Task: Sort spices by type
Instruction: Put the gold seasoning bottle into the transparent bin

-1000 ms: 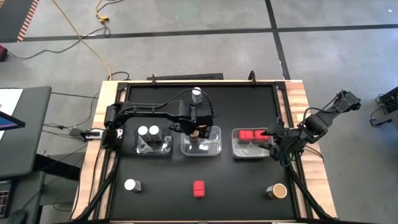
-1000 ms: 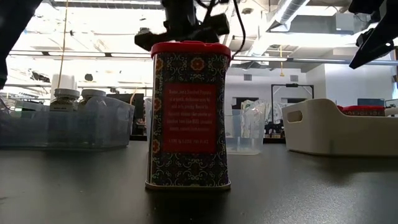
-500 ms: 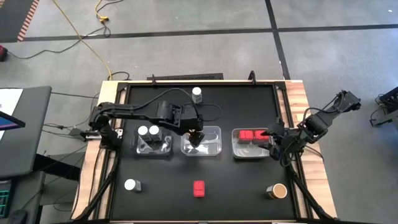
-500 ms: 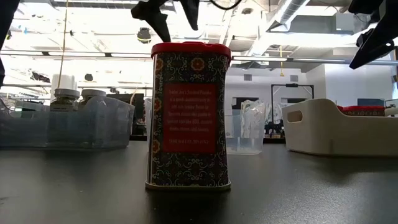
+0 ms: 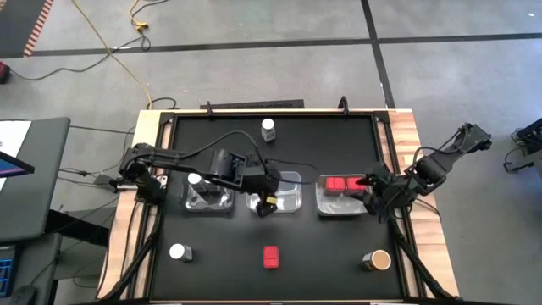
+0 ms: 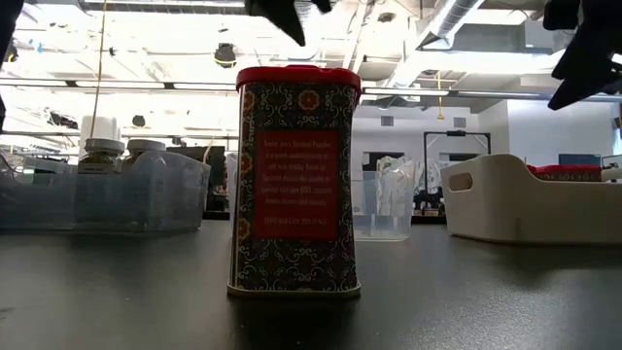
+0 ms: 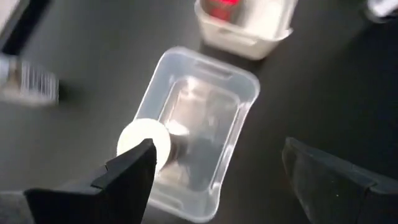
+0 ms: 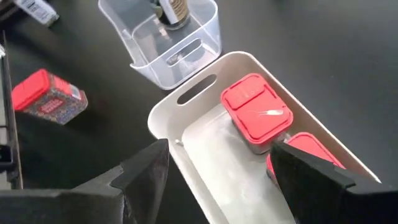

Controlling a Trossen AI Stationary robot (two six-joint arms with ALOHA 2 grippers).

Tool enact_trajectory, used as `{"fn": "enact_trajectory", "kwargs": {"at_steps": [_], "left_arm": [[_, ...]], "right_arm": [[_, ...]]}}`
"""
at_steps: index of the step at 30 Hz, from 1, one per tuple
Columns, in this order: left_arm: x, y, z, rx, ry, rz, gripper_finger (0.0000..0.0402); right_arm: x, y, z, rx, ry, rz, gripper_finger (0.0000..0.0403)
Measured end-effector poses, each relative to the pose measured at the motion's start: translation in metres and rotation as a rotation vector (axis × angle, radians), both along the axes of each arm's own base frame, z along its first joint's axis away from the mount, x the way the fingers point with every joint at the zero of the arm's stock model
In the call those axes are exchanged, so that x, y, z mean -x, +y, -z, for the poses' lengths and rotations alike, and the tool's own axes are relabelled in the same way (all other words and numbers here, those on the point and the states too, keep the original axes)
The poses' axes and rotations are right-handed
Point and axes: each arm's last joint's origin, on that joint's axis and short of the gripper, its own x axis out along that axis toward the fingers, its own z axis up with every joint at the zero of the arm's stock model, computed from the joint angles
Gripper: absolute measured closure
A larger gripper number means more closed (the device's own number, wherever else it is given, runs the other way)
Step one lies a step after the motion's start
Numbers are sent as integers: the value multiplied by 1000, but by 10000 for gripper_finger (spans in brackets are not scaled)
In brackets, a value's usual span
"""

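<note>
Right gripper (image 8: 217, 171): two dark fingers spread wide apart, nothing between them, above the white bin.
White bin (image 8: 186, 106): oblong, with a slot handle in its near end wall.
Red-capped tins (image 8: 256, 117): two inside the bin (the second cut off behind a finger).
Clear tray (image 8: 186, 59): just beyond the bin's handle end, holding a dark jar (image 8: 173, 9).
Loose red tin (image 8: 46, 96): standing on the black table (image 8: 298, 43), apart from both containers.
</note>
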Motion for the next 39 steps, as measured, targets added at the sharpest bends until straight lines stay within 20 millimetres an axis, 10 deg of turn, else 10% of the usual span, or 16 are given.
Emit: {"fn": "enact_trajectory", "kwargs": {"at_steps": [20, 39], "left_arm": [[-26, -26, 55, -46, -167, 180, 68], [2, -59, 23, -124, -312, 238, 68]], "right_arm": [[-18, 10, 15, 58, 100, 95, 97], [-29, 18, 17, 1, 154, 129, 97]]}}
